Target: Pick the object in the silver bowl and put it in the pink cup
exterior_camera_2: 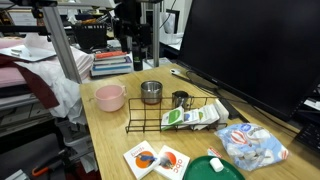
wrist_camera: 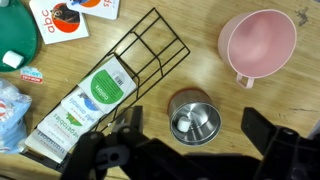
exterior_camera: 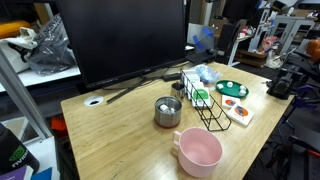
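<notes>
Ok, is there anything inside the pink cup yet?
No, in the wrist view the pink cup shows only its bare pink inside.

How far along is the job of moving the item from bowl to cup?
Done: nothing yet; the pink cup is empty. In hand: the open gripper hovers above the steel bowl, holding nothing. Left: lower, grasp the small pale item that seems to lie in the bowl, lift it, and drop it into the cup.

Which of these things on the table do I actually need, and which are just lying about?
Needed: silver bowl, pale object in it, pink cup.
Lying about: wire rack, small metal cup, picture cards, green plate, plastic bag.
</notes>
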